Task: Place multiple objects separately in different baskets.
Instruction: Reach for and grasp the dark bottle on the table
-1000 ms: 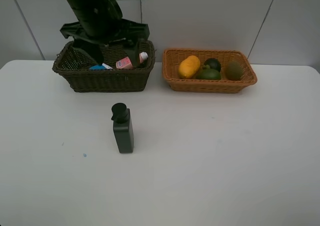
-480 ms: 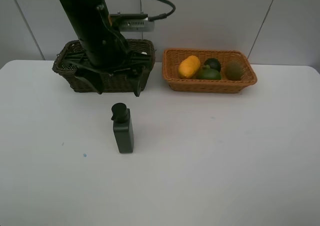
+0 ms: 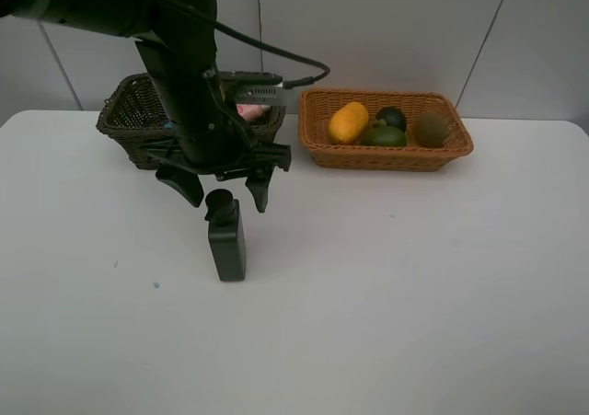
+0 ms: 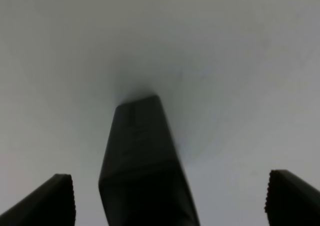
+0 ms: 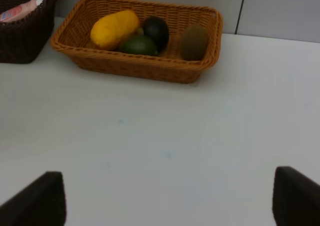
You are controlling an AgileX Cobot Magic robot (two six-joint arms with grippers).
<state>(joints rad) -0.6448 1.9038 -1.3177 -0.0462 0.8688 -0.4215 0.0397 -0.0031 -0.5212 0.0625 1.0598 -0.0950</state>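
Observation:
The black pump bottle (image 3: 226, 242) stands upright on the white table. My left gripper (image 3: 225, 194) is open and hangs over the bottle's pump, one finger on each side; the left wrist view shows the bottle (image 4: 142, 161) between the fingertips (image 4: 50, 201). The pink bottle (image 3: 247, 111) lies in the dark brown basket (image 3: 124, 116), which the arm partly hides. The mango (image 3: 348, 122), mangosteen (image 3: 392, 116), lime (image 3: 385, 136) and kiwi (image 3: 430, 128) lie in the orange basket (image 3: 386, 159). My right gripper (image 5: 167, 198) is open and empty over bare table. The marker and the green block are hidden.
The two baskets stand side by side at the table's back edge against a grey wall. The right wrist view shows the orange basket (image 5: 135, 68) and a corner of the dark basket (image 5: 25, 40). A cable (image 3: 294, 70) loops off the left arm.
My left arm has moved from above the dark basket forward and down, so the open gripper now straddles the pump bottle's top. The bottle has not moved.

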